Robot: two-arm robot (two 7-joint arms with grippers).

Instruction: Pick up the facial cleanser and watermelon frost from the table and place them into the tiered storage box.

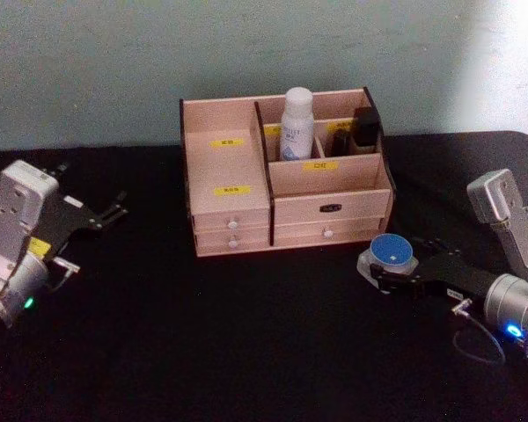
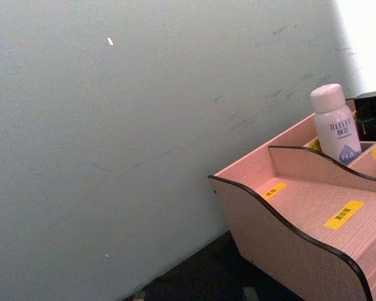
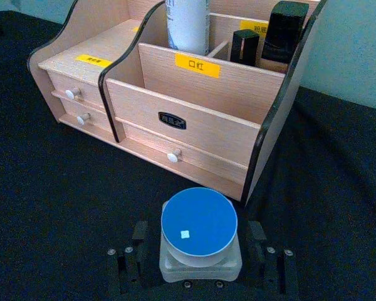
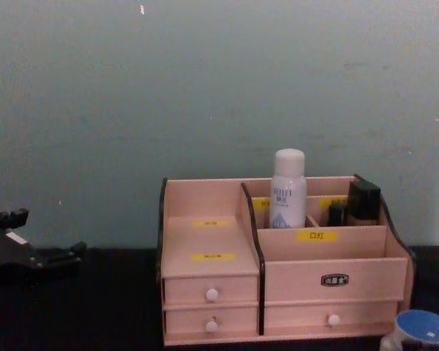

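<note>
Head view: the tiered storage box (image 1: 330, 180) stands at the centre rear of the table (image 1: 202, 334), a flat matt black surface. The box is pale pinkish wood with a visible grain, curved black-trimmed side walls, stepped open compartments, rectangular yellow labels and three small drawers with round white knobs.

The facial cleanser (image 1: 297, 123), a smooth white cylindrical bottle with a rounded cap and blue print, stands upright in a rear compartment. Two black, squarish containers (image 1: 365, 130) occupy the rear right compartment.

The right gripper (image 3: 199, 263) is low over the table, just in front of the box's right front corner. Its black jaws are open around the watermelon frost (image 3: 198, 221), a squat translucent jar with a flat, round blue lid. The jar base touches the table.

The left gripper (image 1: 101, 214) is parked over the table's left side, well apart from the box, jaws spread and holding nothing.
</note>
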